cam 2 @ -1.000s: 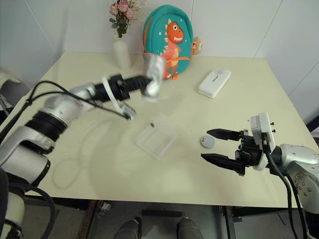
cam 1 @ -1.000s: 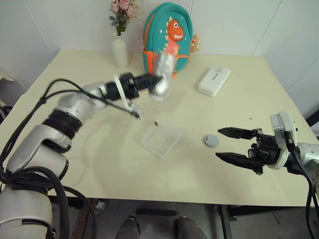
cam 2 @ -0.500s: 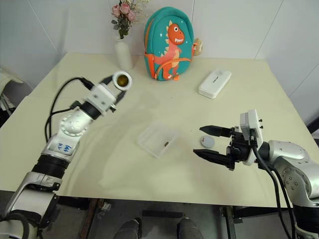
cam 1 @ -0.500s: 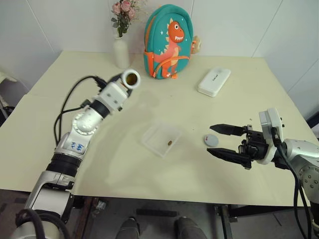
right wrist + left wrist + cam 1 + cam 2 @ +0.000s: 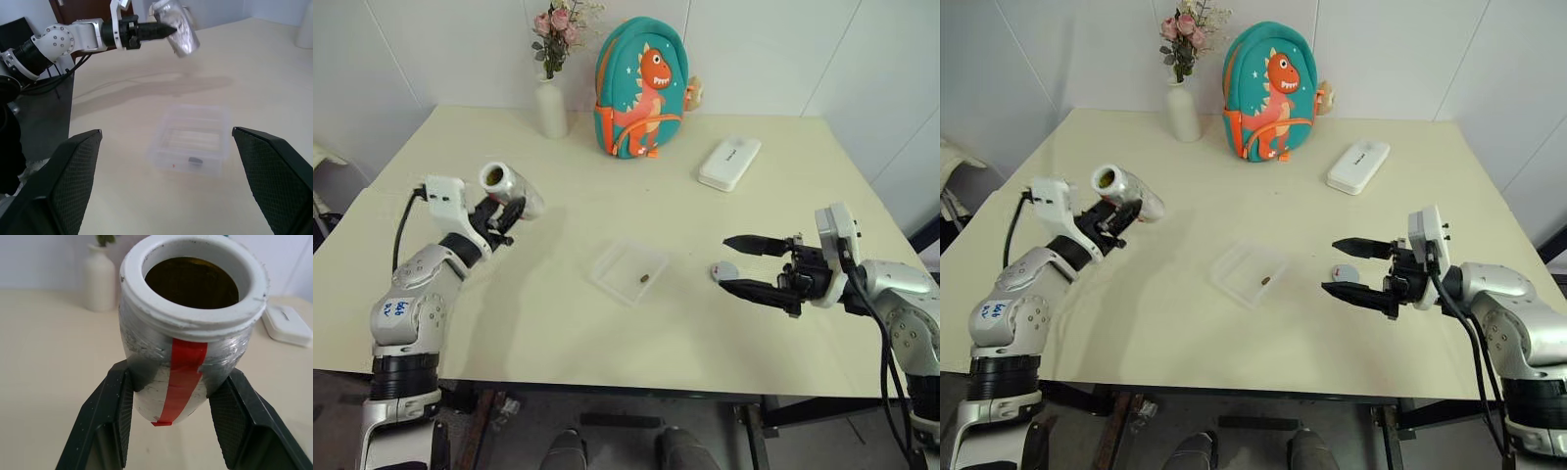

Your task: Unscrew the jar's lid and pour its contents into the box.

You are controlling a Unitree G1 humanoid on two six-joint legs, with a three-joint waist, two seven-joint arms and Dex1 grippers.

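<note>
Holding the jar in my left gripper, I see it at the left of the head view, lifted off the table, its open white mouth turned up toward the camera. From the left wrist the two black fingers press on either side of the silvery body, with the red strip running down between them; the inside looks dark and I cannot tell whether anything is left in it.

My right gripper sits at the right of the frame, pointing toward the centre, its jaws spread wide with nothing between them. One finger sits above the lid in the frame and one below it; I cannot tell whether either touches it. That lid lies flat on the table.

At the centre of the frame lies the box, well apart from the jar. One dark brown bit, the contents, rests inside it.

Along the top of the frame are a white vase with flowers, a teal dinosaur backpack and a white case.
</note>
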